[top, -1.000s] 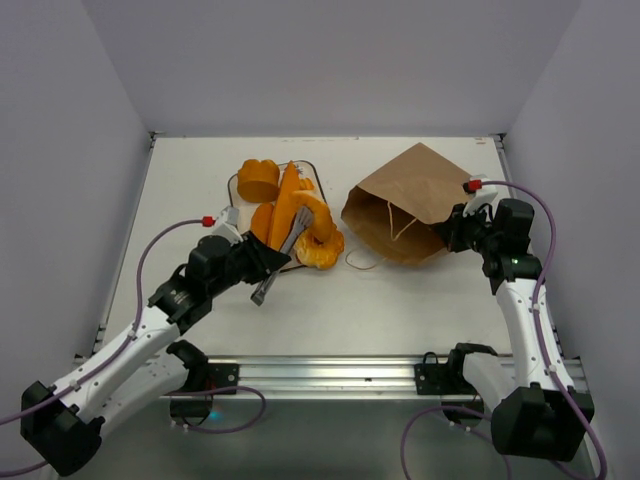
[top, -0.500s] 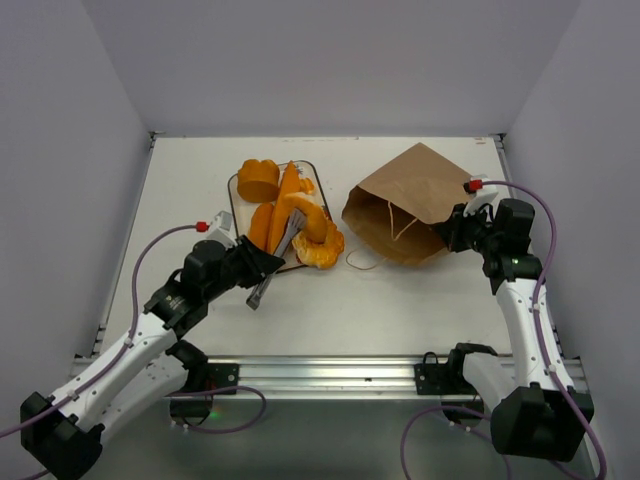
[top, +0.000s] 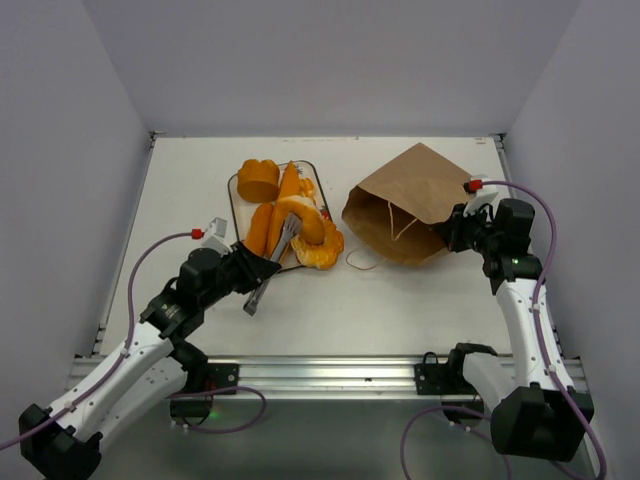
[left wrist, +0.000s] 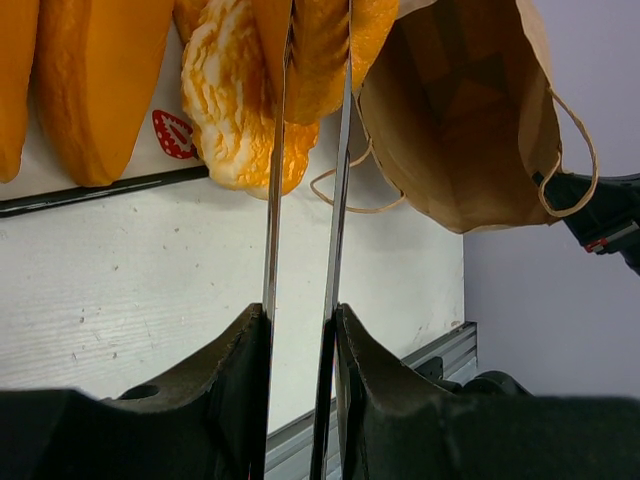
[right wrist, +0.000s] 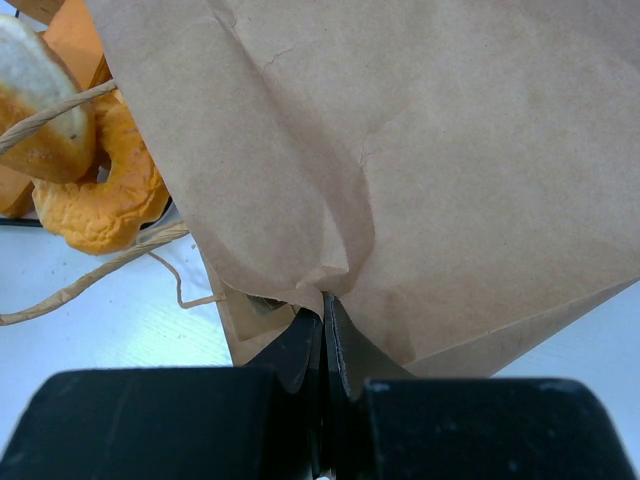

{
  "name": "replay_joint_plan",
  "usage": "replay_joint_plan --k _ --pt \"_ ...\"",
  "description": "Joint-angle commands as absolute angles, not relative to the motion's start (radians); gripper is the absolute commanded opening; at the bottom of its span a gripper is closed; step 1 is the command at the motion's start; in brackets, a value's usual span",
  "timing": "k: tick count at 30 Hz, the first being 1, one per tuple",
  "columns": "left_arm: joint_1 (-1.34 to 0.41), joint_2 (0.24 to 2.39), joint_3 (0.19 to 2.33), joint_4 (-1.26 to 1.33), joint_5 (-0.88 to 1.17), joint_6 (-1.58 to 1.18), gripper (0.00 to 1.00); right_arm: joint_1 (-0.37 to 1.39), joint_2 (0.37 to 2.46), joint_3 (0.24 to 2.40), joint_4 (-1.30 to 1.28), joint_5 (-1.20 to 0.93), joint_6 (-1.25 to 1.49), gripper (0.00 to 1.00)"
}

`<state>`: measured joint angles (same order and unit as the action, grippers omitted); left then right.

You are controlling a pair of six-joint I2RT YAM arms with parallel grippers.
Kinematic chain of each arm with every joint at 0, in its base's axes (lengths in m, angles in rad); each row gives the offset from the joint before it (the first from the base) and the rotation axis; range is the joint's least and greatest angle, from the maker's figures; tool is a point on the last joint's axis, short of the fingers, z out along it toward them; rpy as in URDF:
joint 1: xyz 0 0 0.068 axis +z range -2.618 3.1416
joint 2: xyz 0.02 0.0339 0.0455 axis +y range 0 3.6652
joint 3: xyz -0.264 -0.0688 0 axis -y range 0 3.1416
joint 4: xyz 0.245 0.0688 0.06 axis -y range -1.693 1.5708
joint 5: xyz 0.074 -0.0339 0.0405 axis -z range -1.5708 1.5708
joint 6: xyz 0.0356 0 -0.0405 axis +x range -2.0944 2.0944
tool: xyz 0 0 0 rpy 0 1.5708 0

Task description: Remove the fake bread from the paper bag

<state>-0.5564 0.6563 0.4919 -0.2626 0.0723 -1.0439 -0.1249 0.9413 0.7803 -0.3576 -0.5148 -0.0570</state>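
Brown kraft paper first: the paper bag (top: 410, 200) lies on its side on the table (top: 400, 300), mouth turned toward the tray (left wrist: 175, 135), with one loop handle trailing on the surface. We find the right gripper (right wrist: 325, 315) pinched tight on a fold of the bag near its mouth, with nothing else between the fingers.

The left gripper (left wrist: 300, 320) is clamped around the middle of the silver tongs (top: 283, 250); both blades run forward side by side, a narrow gap between them, over the fake bread (top: 290, 215). We cannot tell whether the blade tips pinch a piece or merely rest on the heap.

All the bread we can see sits outside the bag – heaped on the tray and at its right edge, just beside the bag's mouth. From the left wrist view the bag's interior shows bare paper only, though its far corner is hidden.

Our judgement: the step in hand is the deposit at the tray, late in the task. The next move calls for the tongs to come clear of the heap – then a check of the hidden corner while the right gripper holds the mouth steady
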Motion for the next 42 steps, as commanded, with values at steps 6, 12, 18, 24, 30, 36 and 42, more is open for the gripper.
replay_joint_plan --k 6,12,18,24,30,36,42 --pt "-0.545 0.601 0.448 -0.334 0.041 -1.077 0.20 -0.129 0.925 0.779 -0.342 -0.518 -0.063 0.00" --pt "-0.543 0.601 0.440 -0.342 0.040 -1.083 0.29 -0.130 0.923 0.779 -0.344 -0.520 -0.063 0.00" --pt "-0.545 0.592 0.434 -0.347 0.037 -1.089 0.36 -0.130 0.923 0.779 -0.344 -0.520 -0.063 0.00" --pt "-0.543 0.575 0.431 -0.367 0.034 -1.098 0.43 -0.130 0.923 0.778 -0.342 -0.522 -0.063 0.00" --pt "-0.545 0.557 0.431 -0.393 0.031 -1.112 0.47 -0.129 0.920 0.778 -0.345 -0.522 -0.061 0.00" --pt "-0.545 0.558 0.434 -0.423 0.037 -1.132 0.48 -0.130 0.920 0.778 -0.344 -0.523 -0.061 0.00" --pt "-0.543 0.551 0.446 -0.443 0.035 -1.138 0.49 -0.129 0.920 0.778 -0.345 -0.523 -0.061 0.00"
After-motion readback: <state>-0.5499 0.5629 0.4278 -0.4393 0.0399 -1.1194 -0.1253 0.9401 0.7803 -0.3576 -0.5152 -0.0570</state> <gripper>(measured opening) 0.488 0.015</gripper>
